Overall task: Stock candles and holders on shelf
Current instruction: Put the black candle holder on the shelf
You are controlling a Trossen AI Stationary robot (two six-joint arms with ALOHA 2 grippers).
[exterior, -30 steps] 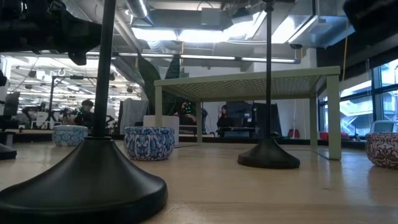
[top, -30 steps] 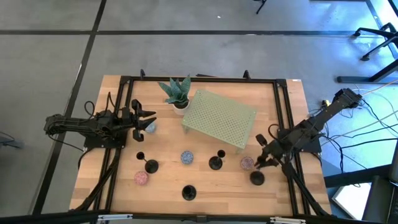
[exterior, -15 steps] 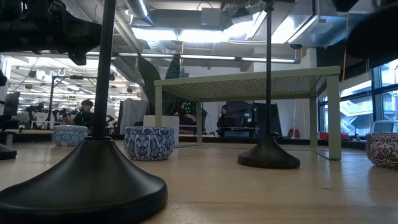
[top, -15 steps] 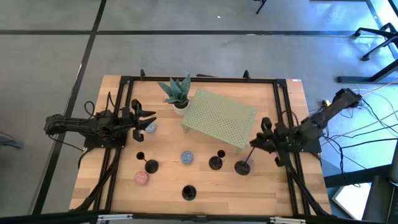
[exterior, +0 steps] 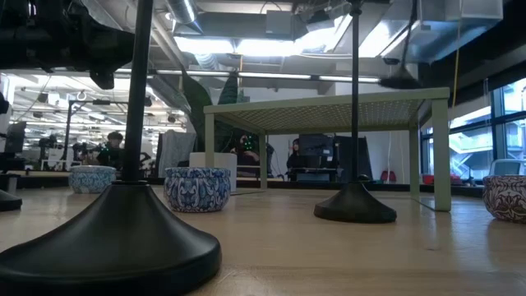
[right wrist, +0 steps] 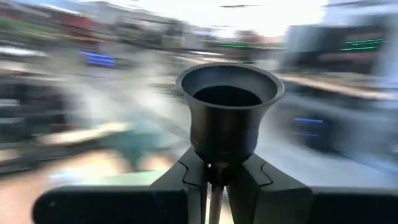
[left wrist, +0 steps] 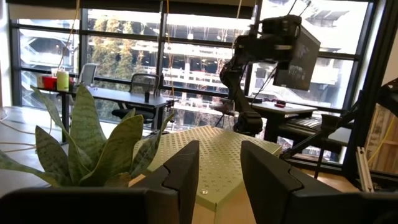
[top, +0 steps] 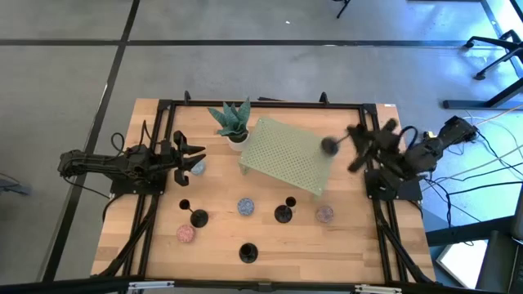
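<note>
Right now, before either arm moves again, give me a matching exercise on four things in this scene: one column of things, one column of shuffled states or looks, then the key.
Things
1. potted plant
2. held holder
3. middle bluish-grey candle
4. shelf

States or looks
a. clamped by its stem in the right pincer, lifted off the table
b. pale green, perforated all over
c. spiky green leaves in a white pot
d. speckled, lying flat on the tabletop

Pairs: 1-c, 2-a, 3-d, 4-b
</note>
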